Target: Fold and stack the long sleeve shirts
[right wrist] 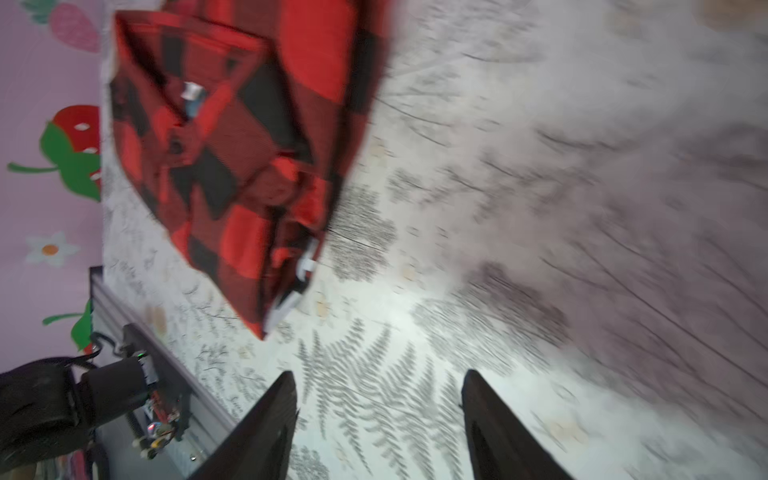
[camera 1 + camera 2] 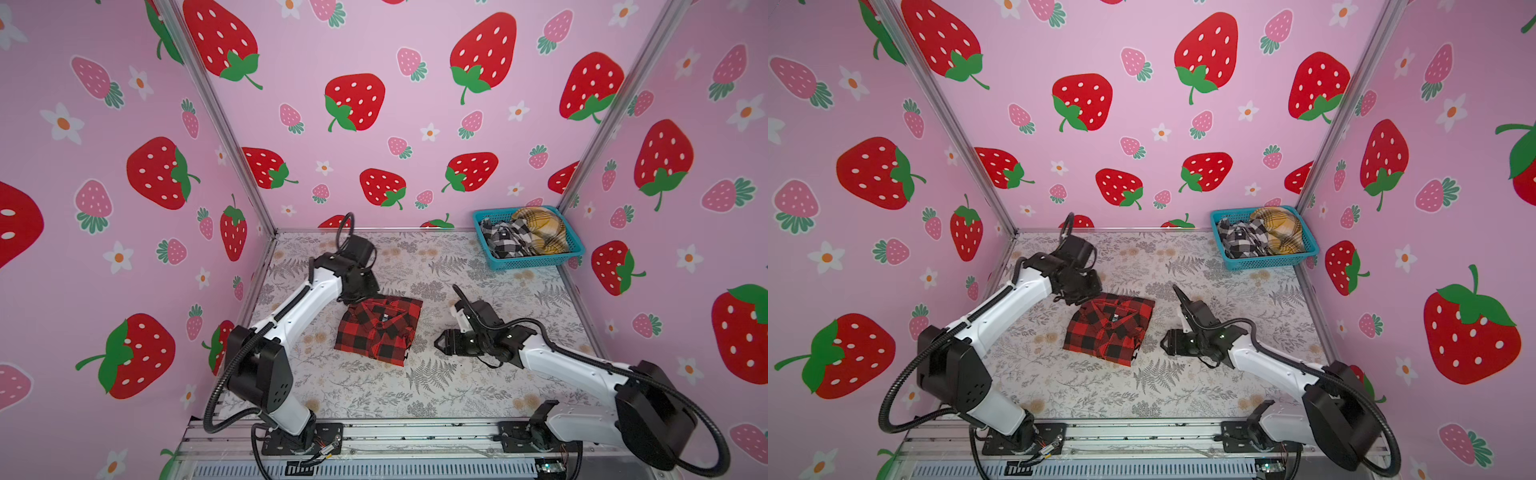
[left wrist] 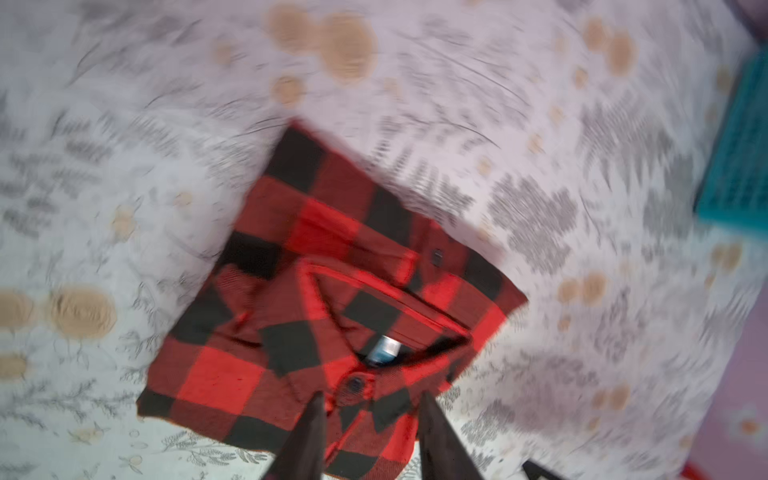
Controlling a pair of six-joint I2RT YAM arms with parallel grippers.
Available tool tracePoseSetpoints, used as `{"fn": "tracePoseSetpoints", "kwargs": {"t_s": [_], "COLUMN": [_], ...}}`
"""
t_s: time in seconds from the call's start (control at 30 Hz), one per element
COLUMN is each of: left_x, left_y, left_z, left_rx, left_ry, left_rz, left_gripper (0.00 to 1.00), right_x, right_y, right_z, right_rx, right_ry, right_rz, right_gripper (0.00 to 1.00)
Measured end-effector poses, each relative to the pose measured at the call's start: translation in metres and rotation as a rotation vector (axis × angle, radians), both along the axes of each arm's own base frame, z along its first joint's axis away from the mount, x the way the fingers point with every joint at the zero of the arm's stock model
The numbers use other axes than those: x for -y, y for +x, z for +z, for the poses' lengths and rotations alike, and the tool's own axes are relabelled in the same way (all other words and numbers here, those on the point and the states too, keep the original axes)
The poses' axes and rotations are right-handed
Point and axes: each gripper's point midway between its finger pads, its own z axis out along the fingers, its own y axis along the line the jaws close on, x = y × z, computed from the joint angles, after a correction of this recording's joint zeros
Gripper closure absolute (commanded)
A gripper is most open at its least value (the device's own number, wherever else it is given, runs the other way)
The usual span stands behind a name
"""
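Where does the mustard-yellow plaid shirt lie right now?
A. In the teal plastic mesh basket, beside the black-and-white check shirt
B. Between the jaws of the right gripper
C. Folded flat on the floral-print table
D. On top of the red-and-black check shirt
A: the mustard-yellow plaid shirt sits bunched in the teal plastic mesh basket, next to the black-and-white check shirt.

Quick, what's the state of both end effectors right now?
Left end effector: open, nothing held, by the red-and-black shirt.
Right end effector: open, empty.
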Motion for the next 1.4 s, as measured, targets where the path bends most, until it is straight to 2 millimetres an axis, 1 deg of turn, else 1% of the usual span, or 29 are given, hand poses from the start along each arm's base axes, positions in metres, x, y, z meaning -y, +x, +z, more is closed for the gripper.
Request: {"fn": "tracePoseSetpoints", "kwargs": {"t_s": [0.03, 0.07, 0.1, 0.17, 0.2, 0.23, 0.3, 0.4, 0.47, 0.5, 0.57, 0.63, 0.67, 0.7, 0.77, 0.8, 0.83, 0.87, 0.97, 1.03, 1.07, 1.13, 1.2, 1.27, 1.33, 1.4], "left_x": [-0.010, -0.017, -0.020, -0.019, -0.017, -0.014, -0.008, -0.001, 0.002, 0.003, 0.008, 0.015, 0.018, 0.020, 0.017, 0.011, 0.005, -0.002, -0.015, -0.016, -0.016, -0.017, -0.018, -0.019, -0.020, -0.020], "left_y": [-0.003, -0.009, -0.015, -0.025, -0.027, -0.027, -0.023, -0.021, -0.028, -0.034, -0.047, -0.067, -0.077, -0.087, -0.097, -0.094, -0.090, -0.082, -0.047, -0.028, -0.023, -0.024, -0.029, -0.036, -0.042, -0.045], "left_z": [-0.014, -0.033, -0.050, -0.078, -0.087, -0.092, -0.099, -0.105, -0.111, -0.114, -0.115, -0.114, -0.112, -0.110, -0.101, -0.095, -0.087, -0.078, -0.048, -0.037, -0.037, -0.045, -0.056, -0.067, -0.073, -0.076], "left_rx": [-0.033, -0.077, -0.120, -0.195, -0.216, -0.224, -0.223, -0.206, -0.200, -0.198, -0.186, -0.180, -0.181, -0.186, -0.186, -0.170, -0.152, -0.131, -0.048, -0.013, -0.008, -0.032, -0.068, -0.106, -0.132, -0.142], "left_ry": [-0.015, -0.039, -0.060, -0.105, -0.129, -0.145, -0.182, -0.226, -0.246, -0.258, -0.278, -0.293, -0.300, -0.307, -0.307, -0.298, -0.290, -0.281, -0.256, -0.249, -0.244, -0.239, -0.231, -0.226, -0.227, -0.229], "left_rz": [0.023, 0.038, 0.046, 0.046, 0.043, 0.039, 0.030, 0.019, 0.020, 0.018, 0.006, -0.015, -0.025, -0.036, -0.045, -0.037, -0.025, -0.014, -0.009, -0.023, -0.035, -0.041, -0.047, -0.051, -0.054, -0.059], "left_gripper": [0.78, 0.78, 0.79, 0.82, 0.83, 0.84, 0.85, 0.85, 0.86, 0.86, 0.86, 0.83, 0.78, 0.68, 0.48, 0.41, 0.37, 0.35, 0.36, 0.40, 0.41, 0.42, 0.42, 0.42, 0.42, 0.43], "right_x": [-0.016, -0.033, -0.048, -0.071, -0.080, -0.086, -0.095, -0.100, -0.099, -0.098, -0.094, -0.091, -0.087, -0.085, -0.081, -0.080, -0.080, -0.080, -0.086, -0.095, -0.099, -0.104, -0.108, -0.112, -0.113, -0.115], "right_y": [0.003, 0.006, 0.009, 0.015, 0.017, 0.020, 0.024, 0.029, 0.033, 0.035, 0.040, 0.051, 0.058, 0.065, 0.077, 0.082, 0.087, 0.092, 0.101, 0.104, 0.104, 0.104, 0.103, 0.098, 0.093, 0.088], "right_z": [0.006, 0.012, 0.016, 0.017, 0.013, 0.007, -0.011, -0.037, -0.044, -0.045, -0.040, -0.033, -0.028, -0.023, -0.011, -0.006, -0.001, 0.003, 0.014, 0.017, 0.016, 0.010, -0.001, -0.014, -0.024, -0.028], "right_rx": [0.007, 0.015, 0.020, 0.019, 0.010, -0.002, -0.041, -0.087, -0.099, -0.098, -0.088, -0.064, -0.047, -0.030, 0.006, 0.025, 0.039, 0.054, 0.089, 0.104, 0.108, 0.102, 0.083, 0.058, 0.035, 0.024], "right_ry": [0.026, 0.052, 0.070, 0.097, 0.104, 0.102, 0.084, 0.035, 0.008, -0.002, -0.017, -0.031, -0.039, -0.044, -0.047, -0.045, -0.043, -0.041, -0.032, -0.019, -0.016, -0.016, -0.021, -0.028, -0.039, -0.041], "right_rz": [0.026, 0.053, 0.074, 0.102, 0.114, 0.119, 0.126, 0.122, 0.114, 0.111, 0.103, 0.090, 0.082, 0.073, 0.067, 0.070, 0.071, 0.078, 0.115, 0.150, 0.171, 0.199, 0.224, 0.253, 0.269, 0.286], "right_gripper": [0.42, 0.44, 0.46, 0.46, 0.44, 0.44, 0.44, 0.41, 0.38, 0.36, 0.34, 0.34, 0.34, 0.33, 0.33, 0.33, 0.33, 0.34, 0.38, 0.40, 0.41, 0.43, 0.43, 0.44, 0.44, 0.47]}}
